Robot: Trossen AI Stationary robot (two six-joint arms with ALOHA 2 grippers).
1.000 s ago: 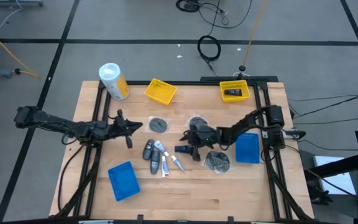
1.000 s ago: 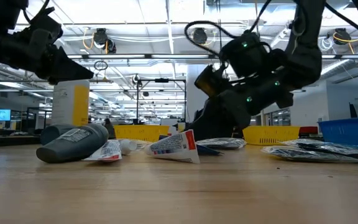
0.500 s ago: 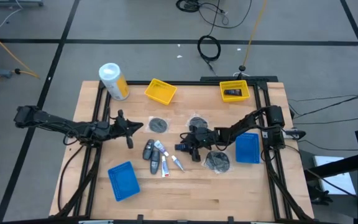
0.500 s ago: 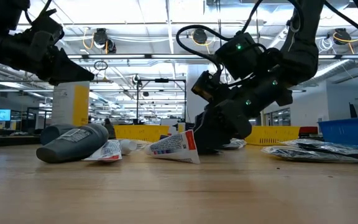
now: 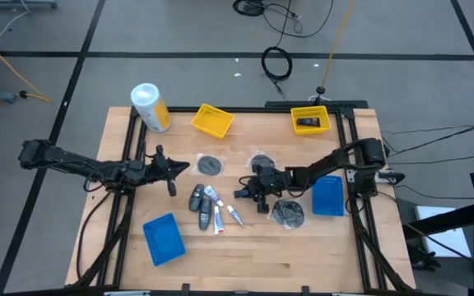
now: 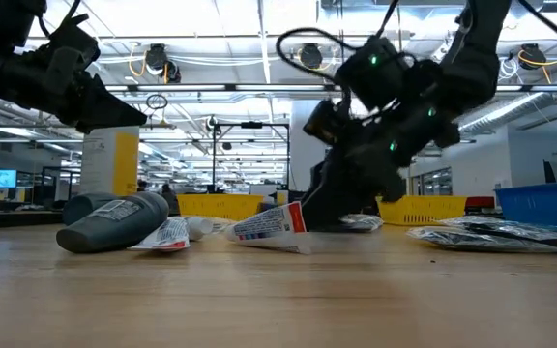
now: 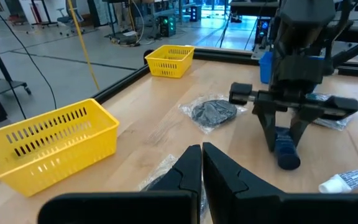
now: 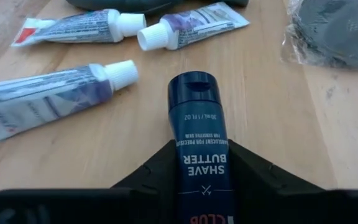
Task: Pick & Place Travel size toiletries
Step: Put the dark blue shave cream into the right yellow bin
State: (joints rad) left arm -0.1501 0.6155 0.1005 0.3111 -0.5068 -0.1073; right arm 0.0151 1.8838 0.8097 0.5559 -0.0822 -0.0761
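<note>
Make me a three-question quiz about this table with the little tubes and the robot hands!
1. Where is the dark blue bottle?
A. in a yellow tray
B. between the right hand's fingers
C. on the floor

2. How many yellow trays are on the table?
A. two
B. four
C. none

3. How is the left hand?
A. shut, holding nothing
C. gripping a tube
B. wide open

Answers: 1 B, the right hand has a finger on each side of it. 2 A, one yellow tray and another stand at the far edge. 3 A, its fingers meet with nothing between.
</note>
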